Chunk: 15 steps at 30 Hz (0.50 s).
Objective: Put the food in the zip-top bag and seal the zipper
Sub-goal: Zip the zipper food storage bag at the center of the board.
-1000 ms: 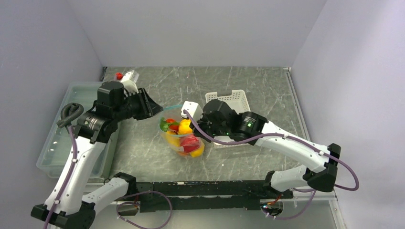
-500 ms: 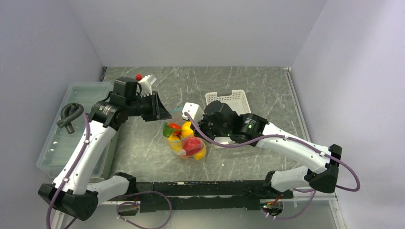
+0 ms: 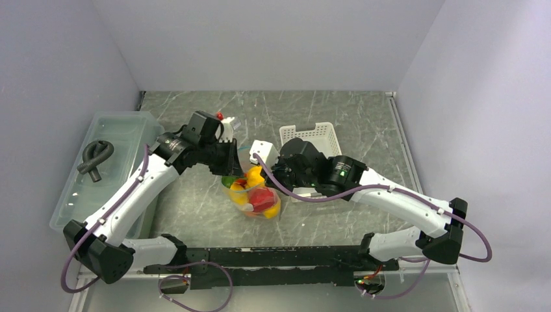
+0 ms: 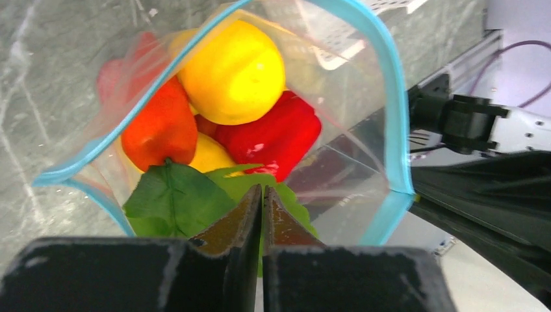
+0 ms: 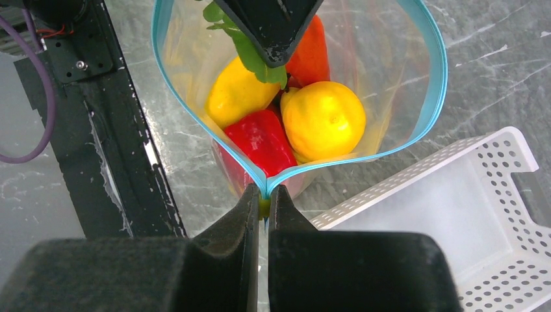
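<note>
**Bag and contents.** Clear zip-top bag lying on the desk between the two arms, just beside a white basket, its mouth gaping. Inside are yellow fruits, a red pepper and a green leaf.

**End effectors.** Right end effector clamped on the teal zipper at one corner. Left end effector all but closed, its tips at the leaf; whether it grips the leaf cannot be told.

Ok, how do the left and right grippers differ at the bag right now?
The right gripper pinches the zipper where the mouth's two sides meet; the left gripper sits at the opposite side, tips at the green leafy piece, and whether it holds leaf or rim is unclear. The right gripper reaches from the white basket's side, the left gripper from the bin's. Both have fingers closed together.
</note>
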### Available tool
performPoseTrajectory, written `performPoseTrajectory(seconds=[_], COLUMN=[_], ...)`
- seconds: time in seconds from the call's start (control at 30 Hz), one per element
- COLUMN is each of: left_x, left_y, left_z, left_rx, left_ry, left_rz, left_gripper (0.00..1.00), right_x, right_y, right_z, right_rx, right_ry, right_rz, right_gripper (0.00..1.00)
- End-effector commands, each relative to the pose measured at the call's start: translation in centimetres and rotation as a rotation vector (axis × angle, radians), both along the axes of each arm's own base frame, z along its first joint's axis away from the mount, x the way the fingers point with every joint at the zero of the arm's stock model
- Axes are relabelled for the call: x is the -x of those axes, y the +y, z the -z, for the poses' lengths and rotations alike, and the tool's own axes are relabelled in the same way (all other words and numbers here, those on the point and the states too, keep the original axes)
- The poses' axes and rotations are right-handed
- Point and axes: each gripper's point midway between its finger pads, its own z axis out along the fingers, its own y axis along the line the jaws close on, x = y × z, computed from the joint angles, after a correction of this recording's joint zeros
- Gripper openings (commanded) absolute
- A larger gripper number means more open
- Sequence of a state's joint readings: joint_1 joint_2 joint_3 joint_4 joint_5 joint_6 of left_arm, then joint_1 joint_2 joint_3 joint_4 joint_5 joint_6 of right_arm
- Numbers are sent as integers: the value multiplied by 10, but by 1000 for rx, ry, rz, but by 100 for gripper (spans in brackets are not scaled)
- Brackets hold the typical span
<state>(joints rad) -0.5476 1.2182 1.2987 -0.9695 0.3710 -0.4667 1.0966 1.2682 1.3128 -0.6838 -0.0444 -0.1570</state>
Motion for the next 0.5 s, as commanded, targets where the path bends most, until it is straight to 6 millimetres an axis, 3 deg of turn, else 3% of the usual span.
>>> performPoseTrajectory(seconds=[0.0, 0.3, 0.47], left_x=[-4, 3, 3], left_y=[9, 9, 2], left_z=[22, 61, 57], left_rx=[-125, -273, -285], left_ry=[1, 54, 37], left_rz=[-22, -3, 16], left_gripper=[7, 1, 1], right_x=[-2, -5, -5], right_y=[5, 1, -1], right_z=[-23, -22, -21], right_rx=[-86, -88, -88], right_ry=[-45, -55, -56], right_rz=[8, 31, 39], right_gripper=[0, 0, 0])
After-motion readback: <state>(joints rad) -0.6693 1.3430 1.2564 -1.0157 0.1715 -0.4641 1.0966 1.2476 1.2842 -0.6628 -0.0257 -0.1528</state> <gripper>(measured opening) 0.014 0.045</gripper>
